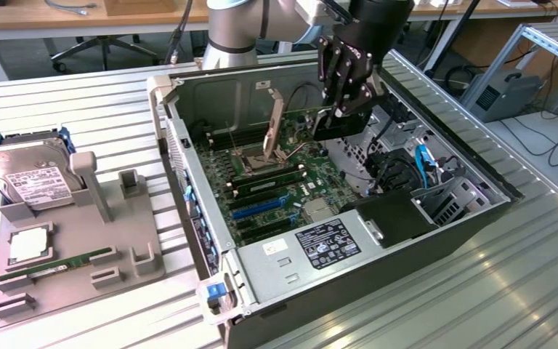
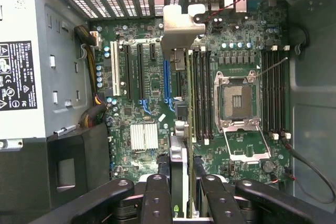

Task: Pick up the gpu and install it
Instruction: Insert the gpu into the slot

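My arm's gripper point(image 1: 342, 109) hangs over an open desktop computer case point(image 1: 376, 291) lying on its side on a slatted metal table point(image 1: 85, 109). It is clamped partway closed on the gpu point(image 1: 342, 129). The dark card is held on edge, up around the level of the case's upper rim. It is above the motherboard point(image 1: 279, 182) and not seated in any slot.

From the wrist camera, the gripper point(image 2: 181, 203) has its black fingers point(image 2: 157, 198) pressed against either face of the gpu point(image 2: 178, 161). The card is seen edge-on, and its silver end bracket point(image 2: 181, 24) is at the end farthest from the fingers. Beneath it lie the motherboard point(image 2: 142, 103) and a blue expansion slot point(image 2: 167, 80), which sits just beside the card's line. The open CPU socket point(image 2: 234, 100) is on the card's other side, and the power supply point(image 2: 21, 77) with its black label sits at the board's edge.

Towards the exterior view's left, well apart from the case, a grey parts holder point(image 1: 66, 283) stands on the table. It carries a hard drive point(image 1: 32, 178) with a white label and a thin green RAM stick point(image 1: 56, 265).
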